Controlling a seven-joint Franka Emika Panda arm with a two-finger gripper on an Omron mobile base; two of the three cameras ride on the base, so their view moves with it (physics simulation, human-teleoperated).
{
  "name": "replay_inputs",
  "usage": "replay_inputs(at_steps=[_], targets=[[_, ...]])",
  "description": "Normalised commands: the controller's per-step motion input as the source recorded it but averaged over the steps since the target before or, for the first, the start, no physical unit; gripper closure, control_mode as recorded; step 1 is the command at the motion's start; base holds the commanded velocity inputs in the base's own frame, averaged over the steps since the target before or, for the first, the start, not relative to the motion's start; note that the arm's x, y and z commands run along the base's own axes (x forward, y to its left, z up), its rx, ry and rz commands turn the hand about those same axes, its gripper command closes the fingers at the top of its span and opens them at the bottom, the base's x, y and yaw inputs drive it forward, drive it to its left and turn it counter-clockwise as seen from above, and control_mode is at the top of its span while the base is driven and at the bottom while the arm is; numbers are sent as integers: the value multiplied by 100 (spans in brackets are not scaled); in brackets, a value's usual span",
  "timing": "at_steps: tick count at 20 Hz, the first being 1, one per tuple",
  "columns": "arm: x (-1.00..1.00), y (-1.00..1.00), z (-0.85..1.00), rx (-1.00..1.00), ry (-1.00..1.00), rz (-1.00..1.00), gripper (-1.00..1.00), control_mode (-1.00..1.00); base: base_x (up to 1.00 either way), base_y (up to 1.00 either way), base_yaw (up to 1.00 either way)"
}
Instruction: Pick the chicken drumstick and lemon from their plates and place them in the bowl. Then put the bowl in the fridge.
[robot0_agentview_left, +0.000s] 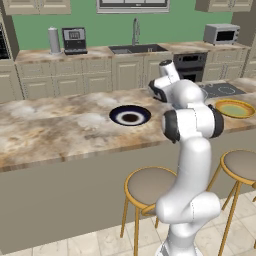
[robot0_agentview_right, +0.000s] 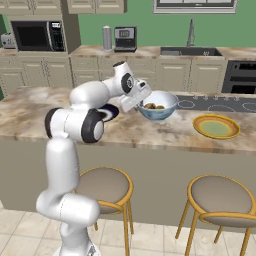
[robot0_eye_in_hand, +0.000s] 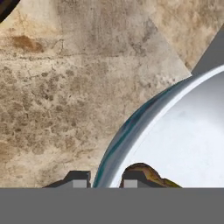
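Fingers (robot0_eye_in_hand: 100, 180) pinch the bowl (robot0_agentview_right: 158, 106) rim, one tip outside, one inside. Bowl sits on table (robot0_agentview_right: 150, 132) btwn dark plate (robot0_agentview_left: 130, 116) and yellow plate (robot0_agentview_right: 216, 126). Drumstick (robot0_agentview_right: 149, 106) & lemon (robot0_agentview_right: 159, 106) lie inside bowl, side by side. Both plates bare. Stools (robot0_agentview_right: 106, 186) under table edge.

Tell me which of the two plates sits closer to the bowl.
The dark navy plate: it lies beside the bowl, while the yellow plate sits farther along the counter.
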Motion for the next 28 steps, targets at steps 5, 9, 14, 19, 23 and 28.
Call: replay_inputs(at_steps=[5, 9, 14, 19, 23, 28], targets=[[-40, 19, 55, 5, -1, 0, 100, -100, 0, 0, 0], [-61, 28, 38, 5, 0, -2, 100, -100, 0, 0, 0], [-78, 39, 11, 9, -1, -10, 100, -100, 0, 0, 0], [-86, 44, 4, 9, -4, -13, 100, -100, 0, 0, 0], [-88, 46, 0, 3, -12, -13, 100, -100, 0, 0, 0], [-81, 49, 0, 0, -10, -15, 100, -100, 0, 0, 0]])
